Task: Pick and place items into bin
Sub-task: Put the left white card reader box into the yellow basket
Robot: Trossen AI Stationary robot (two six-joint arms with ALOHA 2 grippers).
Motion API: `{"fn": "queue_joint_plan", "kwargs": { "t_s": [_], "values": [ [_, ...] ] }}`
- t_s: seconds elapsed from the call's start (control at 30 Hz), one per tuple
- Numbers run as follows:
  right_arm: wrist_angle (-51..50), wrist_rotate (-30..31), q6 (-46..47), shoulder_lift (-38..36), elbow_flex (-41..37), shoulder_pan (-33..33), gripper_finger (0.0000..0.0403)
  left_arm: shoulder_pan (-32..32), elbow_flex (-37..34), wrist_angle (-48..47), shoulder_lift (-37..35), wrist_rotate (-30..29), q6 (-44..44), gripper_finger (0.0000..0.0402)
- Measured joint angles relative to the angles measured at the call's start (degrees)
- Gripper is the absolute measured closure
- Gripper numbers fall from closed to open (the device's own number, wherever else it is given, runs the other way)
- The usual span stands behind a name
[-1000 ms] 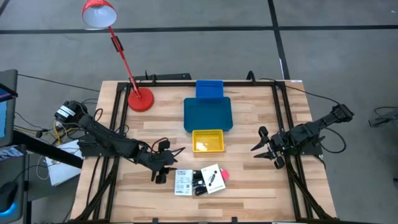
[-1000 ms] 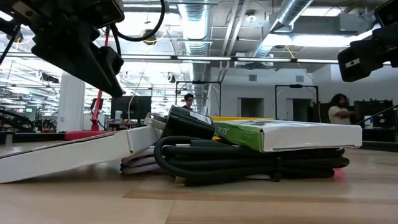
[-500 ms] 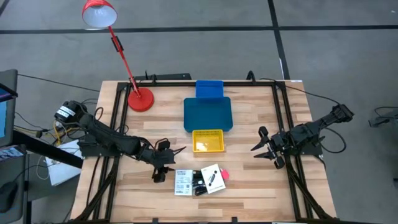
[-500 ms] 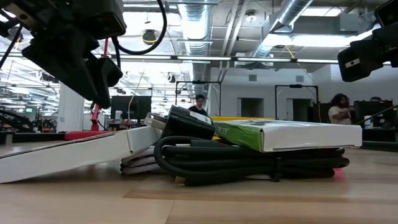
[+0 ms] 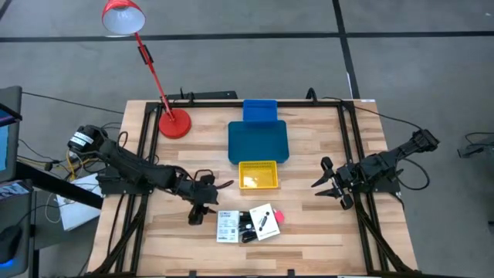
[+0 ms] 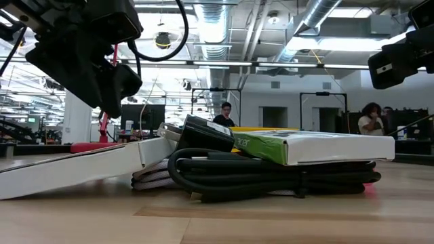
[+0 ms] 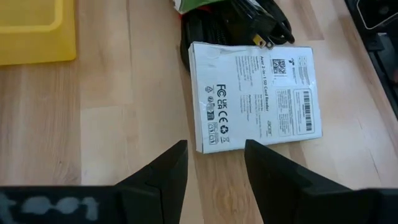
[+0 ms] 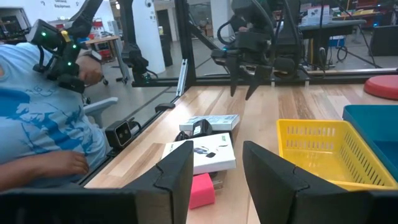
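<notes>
Just left of the item pile low in the frame, my left gripper (image 5: 202,202) hovers open and empty, so I'd straddle the white card (image 7: 255,93) edge squarely, right gripper (image 5: 330,185) open, idle.

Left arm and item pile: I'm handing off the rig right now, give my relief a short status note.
Left tool: open, empty, hovering just off the pile's edge, fingers pointed at the white printed card.
Right tool: open, empty, waiting at the table's right side.
Items: the card, a second white box, black cable and pink-red piece lie heaped together near the front edge.
Yellow bin: just behind the pile, nothing visible in it.
Done: no item placed.
Left: pick each item and drop it in the bin, probably the card first.
</notes>
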Motion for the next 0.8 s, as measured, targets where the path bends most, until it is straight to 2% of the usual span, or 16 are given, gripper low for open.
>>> {"fn": "queue_joint_plan", "kwargs": {
  "t_s": [0.23,0.6,0.8],
  "values": [
    [-0.01,0.00,0.00,0.01,0.00,0.00,0.0270,1.72,0.00,1.17,0.23,2.50,1.23,0.0253],
    [-0.01,-0.02,0.01,0.01,0.00,0.00,0.0270,5.20,-0.02,6.64,6.65,10.76,1.45,0.0253],
    [0.00,0.00,0.00,0.00,-0.01,0.00,0.0269,6.66,0.02,7.67,6.58,11.60,2.90,0.0253]
  ]
}}
